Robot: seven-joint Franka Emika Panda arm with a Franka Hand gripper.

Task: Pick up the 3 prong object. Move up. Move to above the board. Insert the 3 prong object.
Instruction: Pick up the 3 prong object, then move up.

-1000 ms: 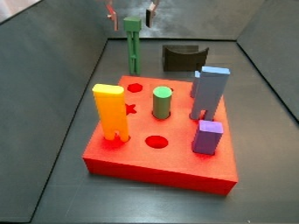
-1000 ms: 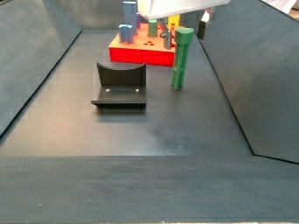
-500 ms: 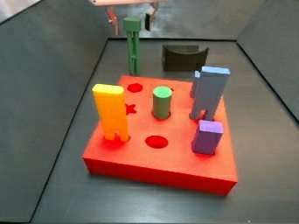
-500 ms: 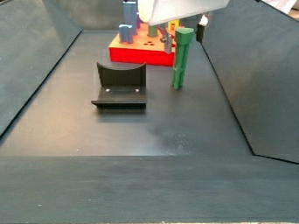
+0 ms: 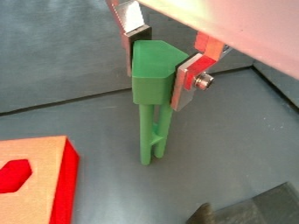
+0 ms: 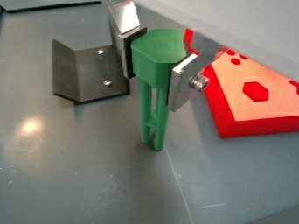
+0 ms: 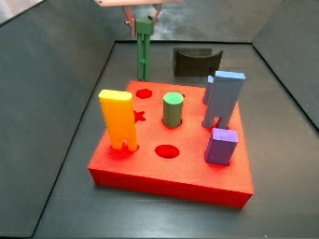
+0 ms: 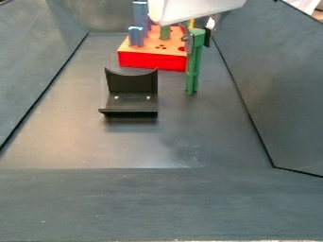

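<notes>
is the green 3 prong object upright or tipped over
Upright: the 3 prong object stands legs-down on the floor, its head between the gripper fingers.

White-bodied claw [image 5: 160, 57], silver screwed fingers [image 5: 187, 77].

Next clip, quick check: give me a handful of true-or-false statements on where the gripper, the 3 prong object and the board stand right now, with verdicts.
1. The gripper has its fingers on either side of the 3 prong object's head. True.
2. The 3 prong object is already seated in the board. False: it stands on the floor beyond the board.
3. An orange block stands on the board. True.
4. The fixture sits on top of the board. False: it rests on the floor, apart from the board.
</notes>
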